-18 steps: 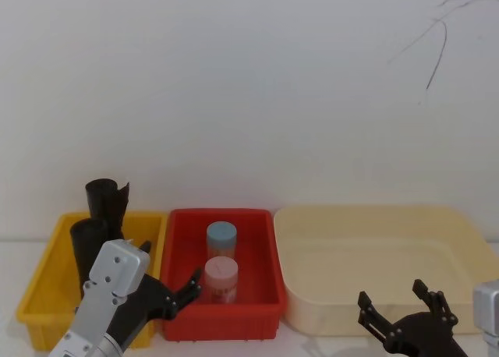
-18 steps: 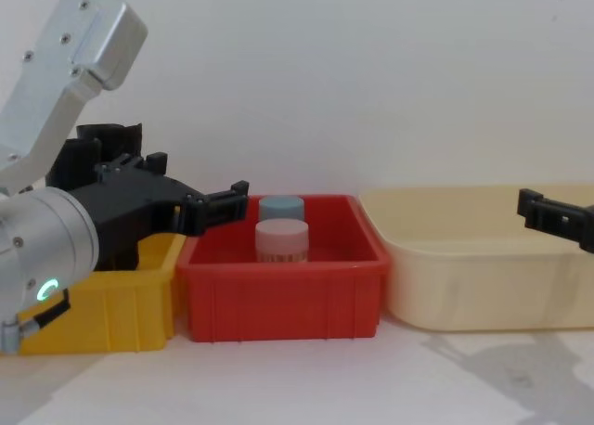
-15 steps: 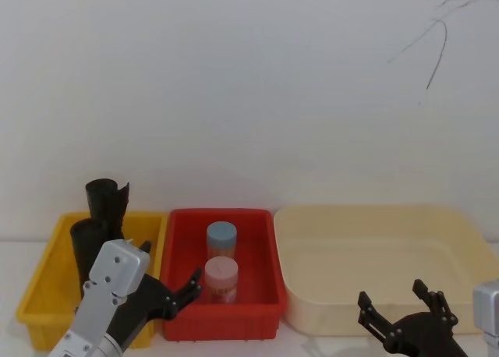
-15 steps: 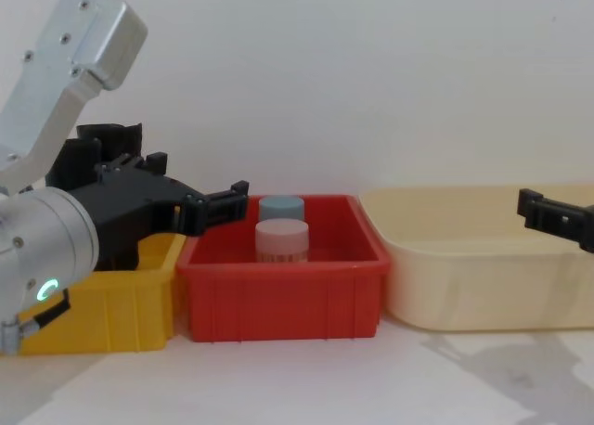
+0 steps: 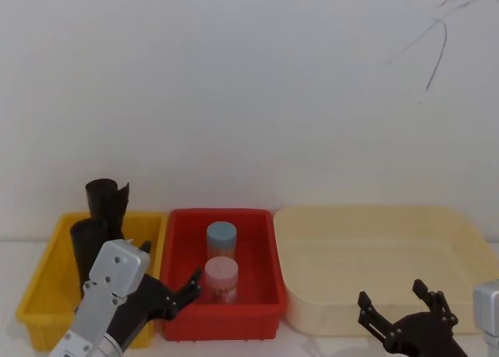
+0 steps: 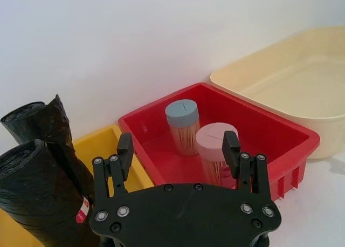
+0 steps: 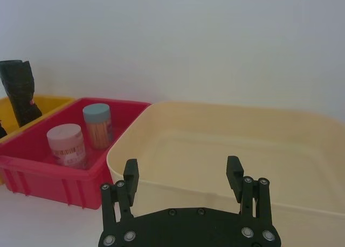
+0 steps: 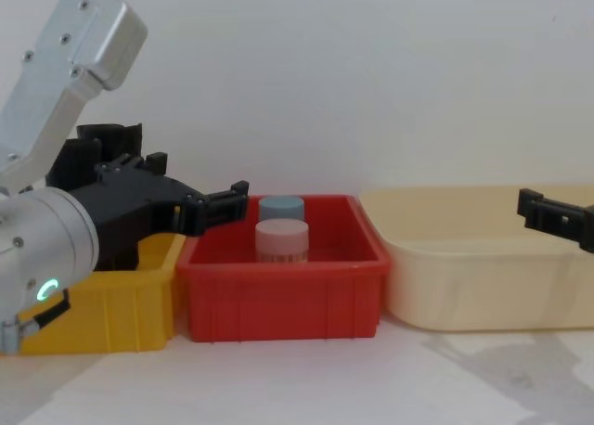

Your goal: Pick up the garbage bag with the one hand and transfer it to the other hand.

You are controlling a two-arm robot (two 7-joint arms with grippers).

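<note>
Black crinkled garbage bag rolls (image 6: 38,193), apparently two, stand upright.

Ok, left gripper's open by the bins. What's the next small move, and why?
Probably swing the left gripper toward the nearer garbage bag roll standing in the yellow bin: it is open, aimed at the red bin, holding nothing. The right gripper hovers open by the cream tub.

Plain white wall (image 5: 234,100) at back w/ thin dark curved scratch (image 5: 442,49) upper right, white tabletop (image 8: 306,379) in front, soft even light, faint grey shadows on it.
</note>
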